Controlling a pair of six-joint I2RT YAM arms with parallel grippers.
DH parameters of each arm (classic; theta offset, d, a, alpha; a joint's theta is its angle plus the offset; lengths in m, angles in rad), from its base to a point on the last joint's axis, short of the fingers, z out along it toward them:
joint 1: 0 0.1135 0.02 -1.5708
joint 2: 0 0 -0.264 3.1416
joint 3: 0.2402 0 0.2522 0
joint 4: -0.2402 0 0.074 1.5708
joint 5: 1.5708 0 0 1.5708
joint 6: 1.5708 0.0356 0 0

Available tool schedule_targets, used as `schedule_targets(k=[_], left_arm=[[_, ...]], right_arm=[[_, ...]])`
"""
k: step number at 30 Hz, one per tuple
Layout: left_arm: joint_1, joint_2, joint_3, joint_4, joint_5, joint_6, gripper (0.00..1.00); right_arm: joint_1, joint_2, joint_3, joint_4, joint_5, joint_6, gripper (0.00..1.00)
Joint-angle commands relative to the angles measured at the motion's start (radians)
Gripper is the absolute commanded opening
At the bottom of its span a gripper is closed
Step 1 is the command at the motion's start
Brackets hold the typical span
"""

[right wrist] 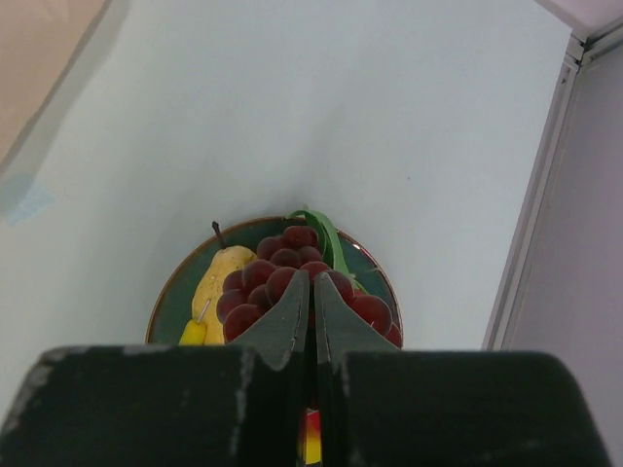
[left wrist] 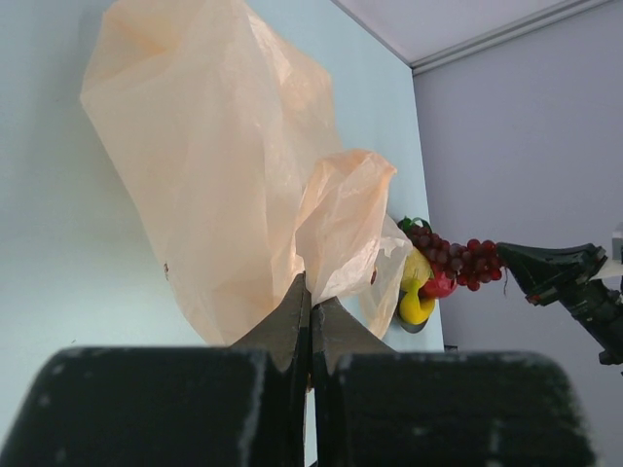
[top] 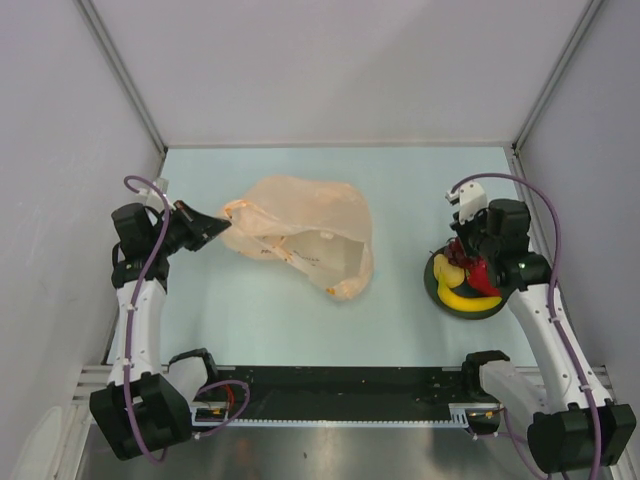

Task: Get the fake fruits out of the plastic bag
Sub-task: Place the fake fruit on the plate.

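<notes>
Crinkly peach bag (left wrist: 214, 175) pinched by left tool (left wrist: 311, 297); right tool (right wrist: 311, 287) pinches knobbly red grapes (right wrist: 258, 277).

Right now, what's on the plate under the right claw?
On the dark plate: a yellow pear, a banana and a red fruit. The right claw holds a grape bunch over them, covering the plate's middle, so anything beneath is hidden.

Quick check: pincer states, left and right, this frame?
Left pincer: closed, pinching an edge of the plastic bag.
Right pincer: closed, apparently gripping the grape bunch above the plate.
</notes>
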Motion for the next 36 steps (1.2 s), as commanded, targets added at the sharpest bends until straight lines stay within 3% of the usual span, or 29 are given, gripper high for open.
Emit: schedule_targets(k=[1, 16, 17, 18, 21, 29, 36], left_arm=[[0.009, -0.029, -0.003, 0.037, 0.011, -0.011, 0.01], [0.008, -0.083, -0.039, 0.046, 0.023, -0.028, 0.01], [0.009, -0.084, -0.04, 0.046, 0.021, -0.03, 0.01], [0.009, -0.087, -0.042, 0.046, 0.024, -0.031, 0.0], [0.009, -0.095, -0.045, 0.043, 0.029, -0.031, 0.01], [0.009, -0.132, -0.071, 0.029, 0.032, -0.03, 0.0], [0.009, -0.144, -0.077, 0.029, 0.026, -0.02, 0.01]], right_arm=[[-0.005, -0.075, -0.054, 0.012, -0.01, -0.039, 0.0], [-0.005, -0.187, -0.123, -0.214, -0.088, -0.024, 0.0], [-0.006, -0.206, -0.149, -0.217, -0.086, -0.038, 0.04], [-0.005, -0.219, -0.159, -0.208, -0.08, -0.039, 0.17], [-0.005, -0.243, -0.193, -0.198, -0.047, -0.053, 0.42], [-0.005, -0.294, -0.193, -0.212, -0.051, -0.076, 0.54], [-0.003, -0.273, -0.046, -0.12, -0.117, -0.006, 0.81]])
